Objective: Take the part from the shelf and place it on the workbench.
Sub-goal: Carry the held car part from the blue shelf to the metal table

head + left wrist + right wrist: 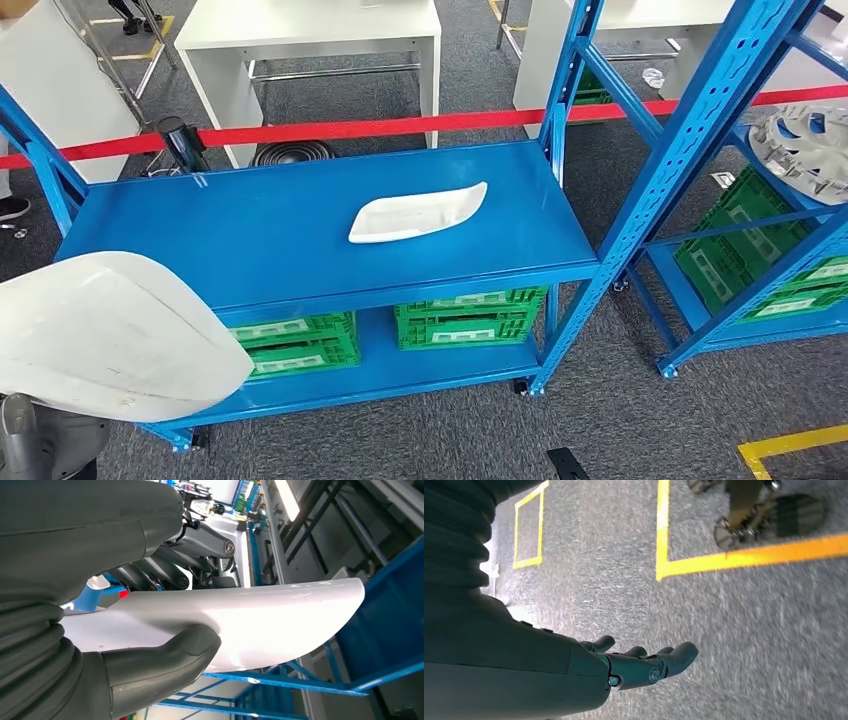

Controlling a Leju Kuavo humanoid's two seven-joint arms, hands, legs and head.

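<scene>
- Blue shelf (250, 225) filled most of the head view; its top deck was the landmark for everything below.
- Second blue shelf (700, 110) stood just beside the first, off its right end, with green crates (745, 245) and a silver wheel cover (805, 150) on its levels.
- White tables (310, 40) stood well behind the blue shelf, past a red barrier tape (400, 127) that ran along the shelf's back edge.
- Large white part (105, 335) was off the blue shelf, in front of its left end and above its lower left corner, held up in the air.
- Left hand (150, 615) was clamped on that large white part (260, 625): thick thumb pressed one face, darker fingers (165, 577) lay on the other side.
- Green crates (470, 318) sat on the blue shelf's bottom level, side by side under the deck.
- Right hand (639, 665) hung over grey carpet (749, 640) with yellow floor tape (744, 557), fingers apart and loosely stretched, holding nothing; place relative to the shelf could not be told.
- Smaller white part (418, 212) lay flat on the blue shelf's top deck, right of centre, apart from all edges.
- Black round object (292, 152) lay on the floor behind the shelf, just under the red tape.
</scene>
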